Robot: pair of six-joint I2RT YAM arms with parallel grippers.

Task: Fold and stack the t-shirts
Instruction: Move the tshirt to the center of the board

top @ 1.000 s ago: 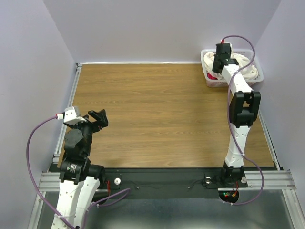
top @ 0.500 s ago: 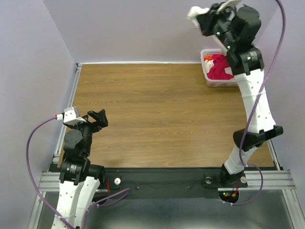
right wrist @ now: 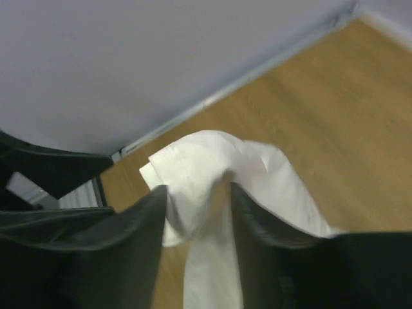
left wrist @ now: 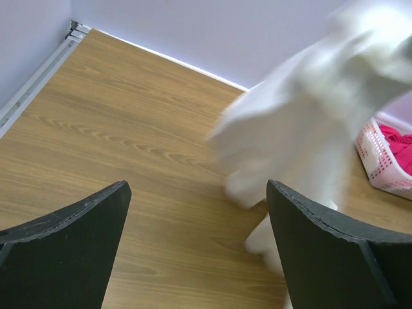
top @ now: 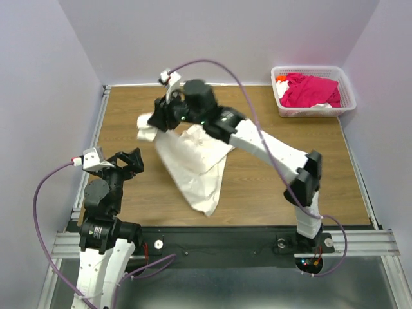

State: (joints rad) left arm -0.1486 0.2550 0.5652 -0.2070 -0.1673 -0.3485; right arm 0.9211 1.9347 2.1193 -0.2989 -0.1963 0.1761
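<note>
The off-white t-shirt (top: 193, 161) hangs from my right gripper (top: 154, 122) over the left middle of the wooden table (top: 335, 148), its lower end trailing on the wood. In the right wrist view the jaws of that gripper (right wrist: 198, 190) stand parted, with a bunched fold of the shirt (right wrist: 212, 161) loose between them. The magenta-pink t-shirt (top: 312, 90) lies in the white basket (top: 347, 90) at the back right. My left gripper (top: 132, 161) waits open and empty near the left edge. Its wrist view has the blurred off-white shirt (left wrist: 309, 109) ahead, between and beyond the fingers of that gripper (left wrist: 199, 219).
The basket (left wrist: 370, 154) with the pink cloth (left wrist: 399, 145) also appears at the right of the left wrist view. A metal rail (top: 103, 116) runs along the table's left edge, with walls close behind and on both sides.
My right arm lifted the off-white shirt out of the basket, swung it high, then carried it across to the left middle of the table. Its jaws have parted. The left arm stayed put.
</note>
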